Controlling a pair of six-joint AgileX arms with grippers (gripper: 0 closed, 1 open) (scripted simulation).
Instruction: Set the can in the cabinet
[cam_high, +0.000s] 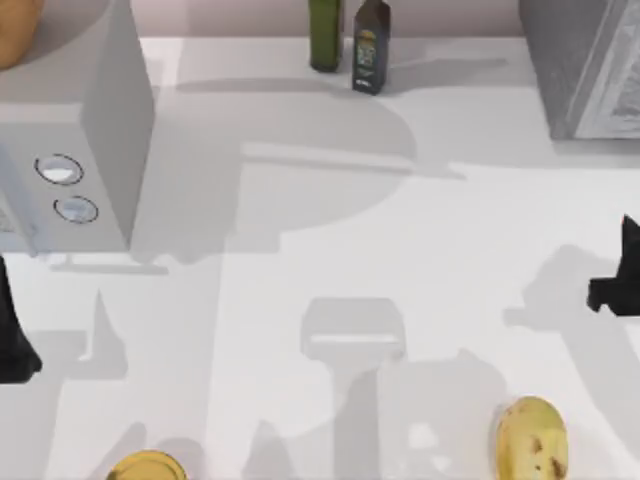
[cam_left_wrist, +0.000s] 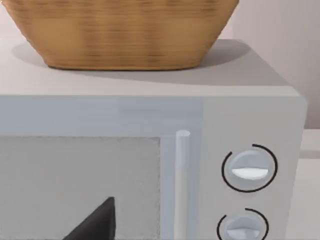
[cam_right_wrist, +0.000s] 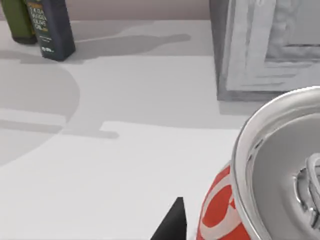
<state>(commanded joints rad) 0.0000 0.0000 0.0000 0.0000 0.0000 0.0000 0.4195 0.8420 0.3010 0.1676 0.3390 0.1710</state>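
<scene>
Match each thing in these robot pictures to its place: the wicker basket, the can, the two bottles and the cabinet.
Things:
1. wicker basket
2. can
3. bottles
4. cabinet

Places:
A. table's far edge, near the middle
B. top view's far right corner
C. on top of the microwave
D. close under the right wrist camera

Pairs: 1-C, 2-D, 3-A, 4-B

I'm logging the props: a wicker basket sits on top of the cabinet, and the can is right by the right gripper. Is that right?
Not quite. The left wrist view shows the basket on top of the microwave, not the cabinet. The rest holds: in the right wrist view the can is right by the right gripper.
</scene>
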